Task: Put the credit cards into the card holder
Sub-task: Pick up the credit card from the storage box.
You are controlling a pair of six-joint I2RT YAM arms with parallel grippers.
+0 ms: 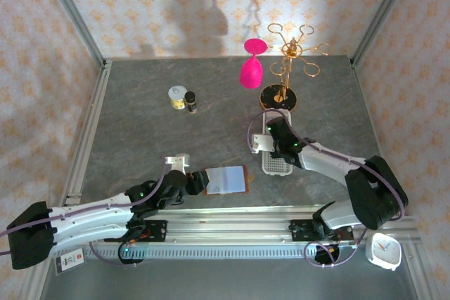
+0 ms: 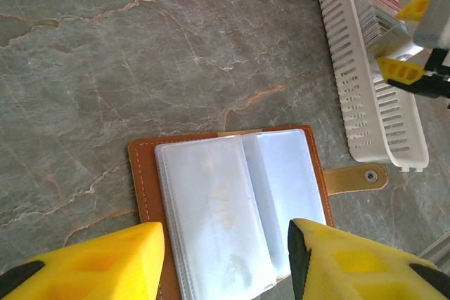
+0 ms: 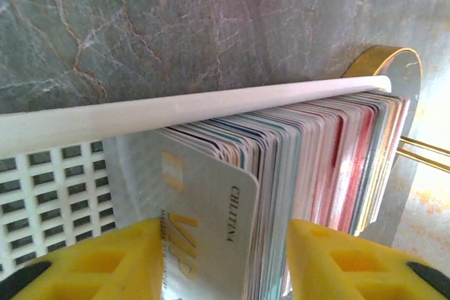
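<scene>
The card holder [image 2: 232, 194] lies open on the grey table, brown leather with clear plastic sleeves, a "VIP" card faint inside the left sleeve. My left gripper [image 2: 226, 233] hovers open over its near edge, one yellow finger at each side; from above it sits at the card holder's [image 1: 226, 180] left end [image 1: 204, 184]. The credit cards [image 3: 316, 152] stand packed on edge in a white perforated tray [image 3: 176, 114]. My right gripper [image 3: 225, 244] reaches down into the tray [image 1: 275, 165], its fingers closing round a batch of cards, the front one pale grey, marked "VIP".
A pink glass [image 1: 252, 68] hangs on a gold rack [image 1: 285, 50] with a round black base at the back. A small jar [image 1: 177, 96] and a dark bottle [image 1: 190, 102] stand at back left. A white clock [image 1: 384, 251] sits beyond the near rail.
</scene>
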